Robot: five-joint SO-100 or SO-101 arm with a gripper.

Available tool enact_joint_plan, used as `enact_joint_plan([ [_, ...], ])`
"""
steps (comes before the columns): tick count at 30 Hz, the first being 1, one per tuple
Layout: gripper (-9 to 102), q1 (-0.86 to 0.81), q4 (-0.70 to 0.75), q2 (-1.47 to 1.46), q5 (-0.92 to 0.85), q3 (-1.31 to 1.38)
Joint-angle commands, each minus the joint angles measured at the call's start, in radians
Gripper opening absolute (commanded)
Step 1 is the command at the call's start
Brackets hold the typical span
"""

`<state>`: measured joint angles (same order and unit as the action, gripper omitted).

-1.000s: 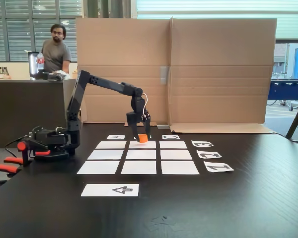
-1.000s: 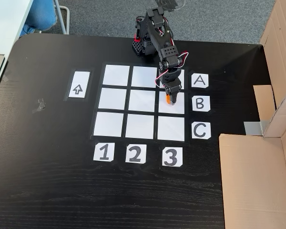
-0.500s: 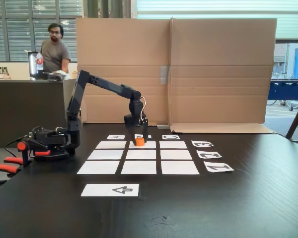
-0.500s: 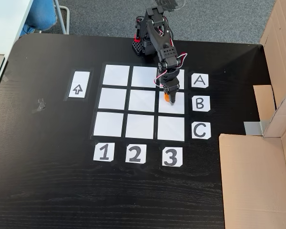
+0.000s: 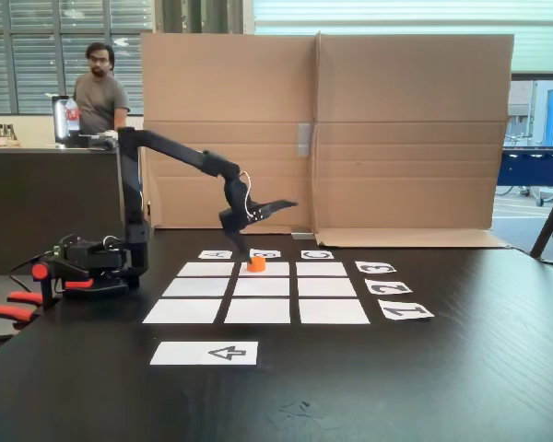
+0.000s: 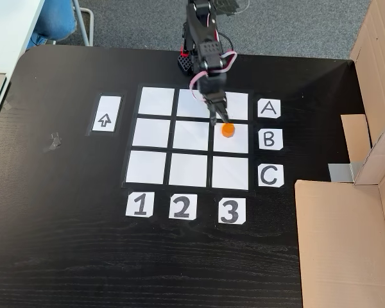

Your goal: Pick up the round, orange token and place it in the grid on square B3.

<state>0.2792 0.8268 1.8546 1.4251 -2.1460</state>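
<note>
The black desk (image 6: 64, 212) carries everything, with a folded cardboard screen (image 5: 405, 138) standing at its far edge in a fixed view. On it lies the grid (image 6: 192, 136) of nine white paper rectangles, edged by the cards A, B, C and 1, 2, 3, and beside it an arrow card (image 6: 106, 113).

The black arm (image 5: 170, 152) reaches out from its base over the grid's A row. Its gripper (image 5: 258, 214) hangs above the paper with the jaws spread wide and nothing between them.

The token (image 6: 227, 129) stands upright on square B3 (image 6: 234, 142), near the edge facing the A row. It lies just beyond the gripper's tips, one of which still reaches down to its edge. The placing looks done; what remains, I judge, is to draw the arm clear without brushing the token.
</note>
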Motion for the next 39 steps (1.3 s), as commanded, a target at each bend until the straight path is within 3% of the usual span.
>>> enact_joint_plan([
  [1, 86, -0.084, -0.069, 0.305, -0.058, -0.123],
  [5, 88, -0.313, -0.163, 0.632, -0.114, -0.284],
  [11, 70, -0.749, -0.448, 1.144, -0.112, -0.640],
  [13, 52, -0.893, -0.457, 1.287, -0.100, -0.712],
  [16, -1, -1.124, -0.423, 1.351, -0.075, -0.736],
  [20, -1, -1.476, -0.411, 1.419, 0.032, -0.818],
  [26, -1, -1.805, -0.221, 1.474, 0.029, -0.910],
  [30, -1, -1.882, -0.137, 1.474, 0.014, -0.913],
  [39, -1, -1.873, -0.133, 1.474, 0.018, -0.911],
])
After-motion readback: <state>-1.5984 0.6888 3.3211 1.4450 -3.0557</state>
